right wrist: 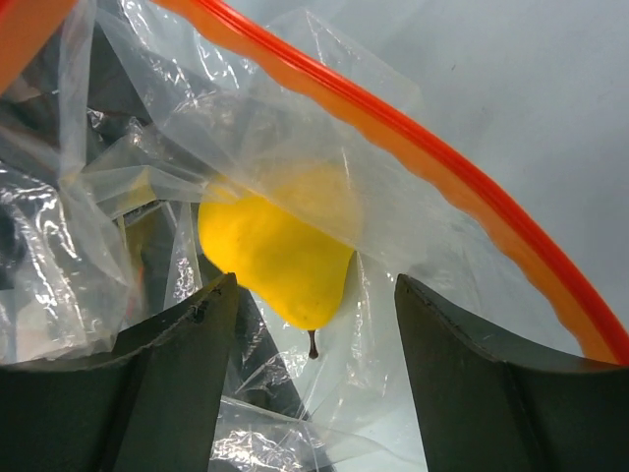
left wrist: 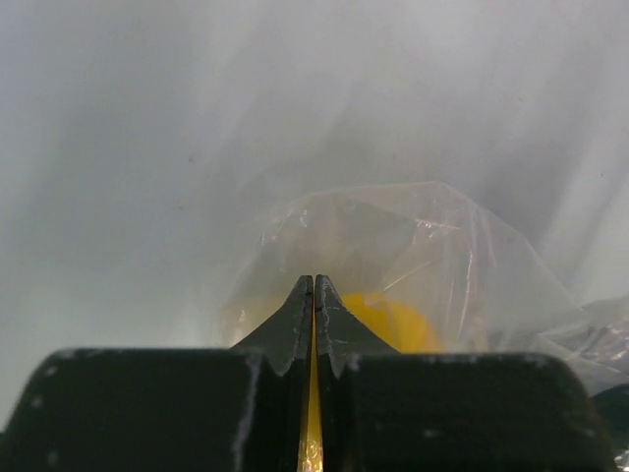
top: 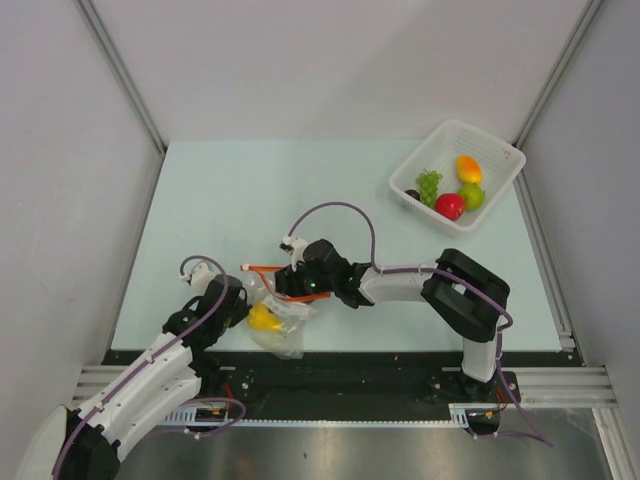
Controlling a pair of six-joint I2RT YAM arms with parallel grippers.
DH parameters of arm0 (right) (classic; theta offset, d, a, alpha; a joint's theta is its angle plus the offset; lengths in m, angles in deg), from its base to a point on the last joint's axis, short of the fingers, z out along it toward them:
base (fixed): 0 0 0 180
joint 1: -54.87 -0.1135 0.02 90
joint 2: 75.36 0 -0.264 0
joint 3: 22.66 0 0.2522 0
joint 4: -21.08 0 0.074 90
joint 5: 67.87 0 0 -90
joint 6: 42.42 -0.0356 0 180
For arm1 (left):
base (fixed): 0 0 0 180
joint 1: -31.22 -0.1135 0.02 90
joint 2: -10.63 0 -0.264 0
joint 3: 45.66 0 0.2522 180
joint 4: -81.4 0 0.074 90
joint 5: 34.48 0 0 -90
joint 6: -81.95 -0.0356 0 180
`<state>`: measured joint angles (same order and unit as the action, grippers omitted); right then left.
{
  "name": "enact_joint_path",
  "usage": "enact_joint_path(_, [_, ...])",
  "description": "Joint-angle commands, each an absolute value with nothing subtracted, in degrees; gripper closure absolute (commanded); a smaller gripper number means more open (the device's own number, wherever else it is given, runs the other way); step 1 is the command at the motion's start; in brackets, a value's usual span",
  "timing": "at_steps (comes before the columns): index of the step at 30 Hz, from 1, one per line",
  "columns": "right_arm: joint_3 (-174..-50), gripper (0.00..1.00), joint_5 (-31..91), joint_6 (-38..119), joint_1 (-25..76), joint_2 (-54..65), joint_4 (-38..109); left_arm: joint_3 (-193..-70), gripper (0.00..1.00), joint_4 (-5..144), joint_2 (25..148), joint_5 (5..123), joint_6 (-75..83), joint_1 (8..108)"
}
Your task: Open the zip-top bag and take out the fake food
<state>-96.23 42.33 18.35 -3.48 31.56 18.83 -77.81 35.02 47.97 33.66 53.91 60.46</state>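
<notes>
Between the spread jaws of the right gripper (right wrist: 316, 287), just ahead of its tips, the yellow pear (right wrist: 270, 246) lies inside the zip-top bag (right wrist: 246, 118), below the orange zip strip (right wrist: 432, 157). Advance through the mouth, straddle the pear, then close. The left gripper (left wrist: 314, 285), clamped on bag film, should anchor the bag against the pull.

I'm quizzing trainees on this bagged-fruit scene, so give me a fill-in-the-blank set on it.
1. Inside the clear zip-top plastic bag lies a yellow plastic ____.
2. The red plastic apple sits in the white mesh ____.
3. The left gripper is ____ on the bag.
4. The right gripper has its jaws ____.
Missing words: pear; basket; shut; open.
</notes>
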Motion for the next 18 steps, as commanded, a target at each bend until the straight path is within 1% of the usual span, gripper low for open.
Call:
enact_joint_path(1, [-97.59, 0.28, 45.14, 17.26, -3.4, 33.71, 14.45, -75.25, 0.97, 42.77, 47.72, 39.61, 53.12, 60.49])
enact_joint_path(3, [-97.59, 0.25, 46.2, 17.17, -4.01, 34.77, 13.92, -74.63, 0.99, 42.95, 47.2, 40.58, 53.21, 60.49])
enact_joint_path(6, [-97.59, 0.22, 48.05, 16.47, -4.54, 35.82, 12.96, -73.83, 0.99, 42.6, 46.14, 40.5, 53.21, 60.58])
enact_joint_path(12, [-97.68, 0.18, 52.18, 16.38, -5.94, 35.74, 10.93, -73.83, 1.0, 40.84, 44.21, 39.97, 53.04, 60.49])
enact_joint_path(18, [-97.68, 0.14, 53.33, 16.38, -6.3, 36.44, 9.19, -77.43, 1.0, 35.22, 43.24, 37.33, 51.81, 60.49])
